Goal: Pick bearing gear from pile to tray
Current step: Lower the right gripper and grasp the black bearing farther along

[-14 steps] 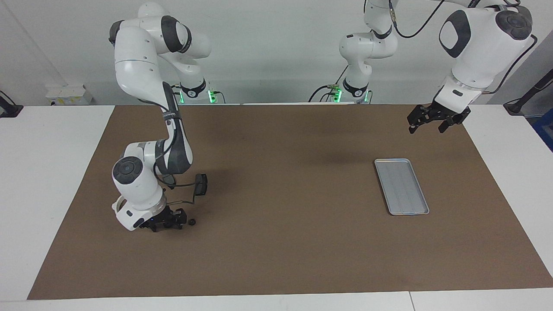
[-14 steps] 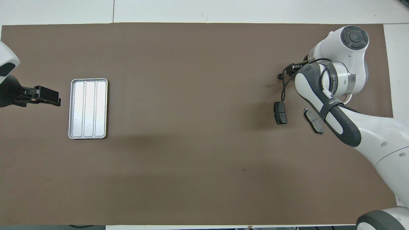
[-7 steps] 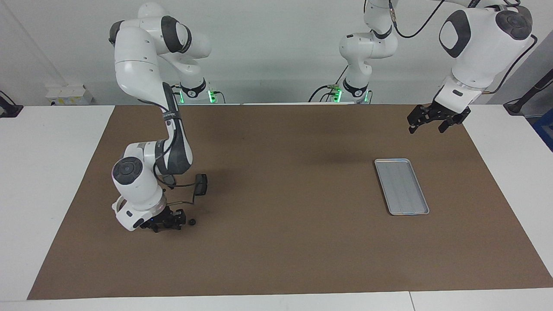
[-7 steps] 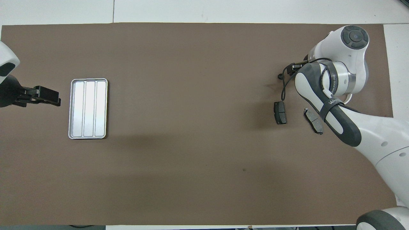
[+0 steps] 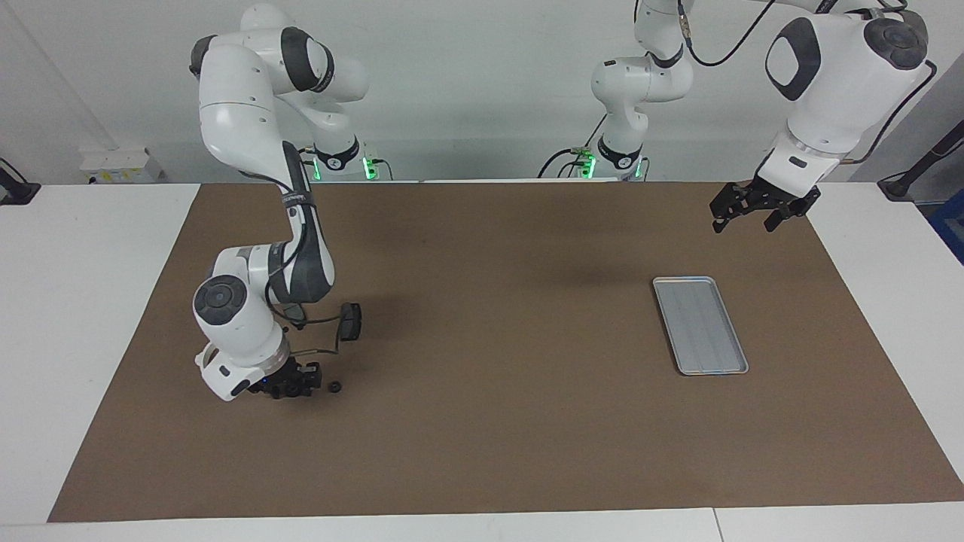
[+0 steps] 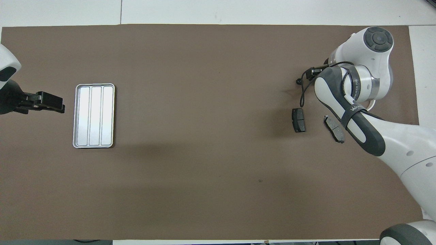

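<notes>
Almost nothing has moved since the earlier frames: we see the right arm's wrist tip slightly toward the robots, and the right gripper [image 5: 295, 382] stays low at the mat in the lower left of the facing view. Its fingers are apart and closing; we cannot tell whether they hold anything. Left gripper, tray and parts sit where they were.

Going left to right in the facing view: the right gripper is just beside a tiny black round piece [image 5: 334, 387] lying on the brown mat [image 5: 482, 452]; whether they touch we cannot tell. Above it in frame, one dark grey plate [image 5: 349, 321] lies flat on the mat next to the arm's forearm. In the overhead view a second dark grey plate [image 6: 333, 128] shows partly under the forearm, beside the first [image 6: 298, 120], apart from it. A small white curved part peeks out under the wrist; we can't make it out further.

Centre of the mat is open between the pile and the tray [image 5: 700, 325], which lies right of centre, well apart from the pile, nothing in it.

Upper right of the facing view: the left gripper [image 5: 761, 208] hangs in the air over the mat's edge region, waiting, fingers spread wide, holding nothing. In the overhead view it sits at the left edge [image 6: 47, 102], beside the tray.
</notes>
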Tool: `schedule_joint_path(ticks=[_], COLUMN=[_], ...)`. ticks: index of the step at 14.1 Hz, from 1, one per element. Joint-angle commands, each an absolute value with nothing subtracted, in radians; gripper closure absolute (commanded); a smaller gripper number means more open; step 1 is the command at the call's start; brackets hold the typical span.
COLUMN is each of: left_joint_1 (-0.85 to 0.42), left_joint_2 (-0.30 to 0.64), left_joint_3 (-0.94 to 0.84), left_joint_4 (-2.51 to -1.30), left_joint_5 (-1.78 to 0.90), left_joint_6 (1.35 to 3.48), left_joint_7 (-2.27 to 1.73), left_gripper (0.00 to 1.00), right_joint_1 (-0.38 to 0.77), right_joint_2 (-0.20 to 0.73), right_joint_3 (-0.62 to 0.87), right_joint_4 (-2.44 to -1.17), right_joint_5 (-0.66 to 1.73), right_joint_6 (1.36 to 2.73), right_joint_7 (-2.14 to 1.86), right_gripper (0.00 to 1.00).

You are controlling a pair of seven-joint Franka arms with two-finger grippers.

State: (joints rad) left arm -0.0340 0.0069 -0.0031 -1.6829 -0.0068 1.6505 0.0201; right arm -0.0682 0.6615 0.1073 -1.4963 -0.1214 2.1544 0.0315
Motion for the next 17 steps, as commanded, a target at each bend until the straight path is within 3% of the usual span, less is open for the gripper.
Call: schedule_joint_path(ticks=[1, 5, 10, 17], left_joint_1=[-0.041, -0.041, -0.041, -0.041], left_joint_2=[-0.021, -0.021, -0.021, -0.021], left_joint_3=[0.003, 0.003, 0.003, 0.003], left_joint_4=[-1.707, -1.707, -1.707, -1.707], left_joint_5=[-0.014, -0.014, -0.014, -0.014], left_joint_6=[1.649, 1.649, 1.649, 1.649], left_joint_7=[0.02, 0.02, 0.02, 0.02], left_gripper=[0.0, 0.0, 0.0, 0.0], right_joint_1=[-0.072, -0.072, -0.057, 0.102], right_joint_2=[0.669, 0.669, 0.661, 0.658], right_joint_3=[0.106, 0.106, 0.107, 0.109], right_joint_4=[-1.511, -1.511, -1.493, -1.298], right_joint_5=[-0.127, -0.127, -0.132, -0.121], right_joint_6=[2.129, 2.131, 2.115, 1.853], right_joint_7=[0.049, 0.043, 0.049, 0.317], right_gripper=[0.61, 0.81, 0.82, 0.82])
